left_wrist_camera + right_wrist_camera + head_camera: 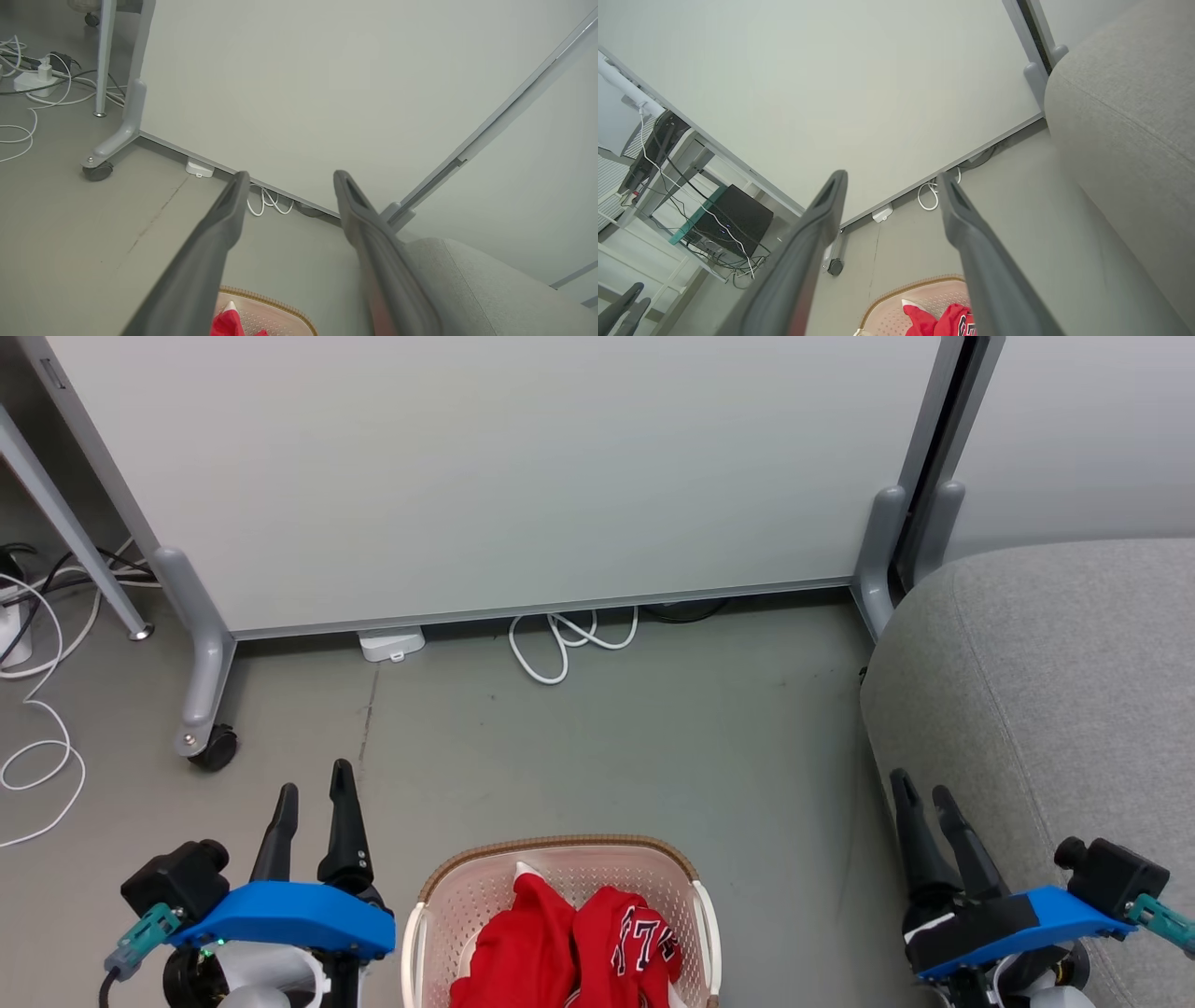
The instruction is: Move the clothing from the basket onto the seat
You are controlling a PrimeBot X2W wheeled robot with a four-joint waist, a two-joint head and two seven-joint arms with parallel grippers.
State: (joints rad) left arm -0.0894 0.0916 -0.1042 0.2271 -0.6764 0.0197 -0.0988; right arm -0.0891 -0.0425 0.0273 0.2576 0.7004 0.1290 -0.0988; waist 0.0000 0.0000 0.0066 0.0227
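My left gripper (316, 779) stands at the lower left of the head view with its two dark fingers apart and nothing between them; the left wrist view shows the same gap, with floor and wall behind it. My right gripper (921, 784) is at the lower right, its fingers also spread and empty. Its tips appear in front of the edge of the seat (1055, 691), but I cannot tell if they touch it. Between the two grippers, at the bottom edge, the basket (560, 845) stands on the grey floor (607, 747). The clothing (569, 943) is inside the basket, a red heap with white trim, and on its right part I see navy and white numbers. The seat is to the right of the basket, apart from it, with bare floor between them. Farther away a pale partition panel (485, 476) stands on grey feet, one with a caster wheel (217, 747), and a white cable (560, 653) lies looped at its lower edge.
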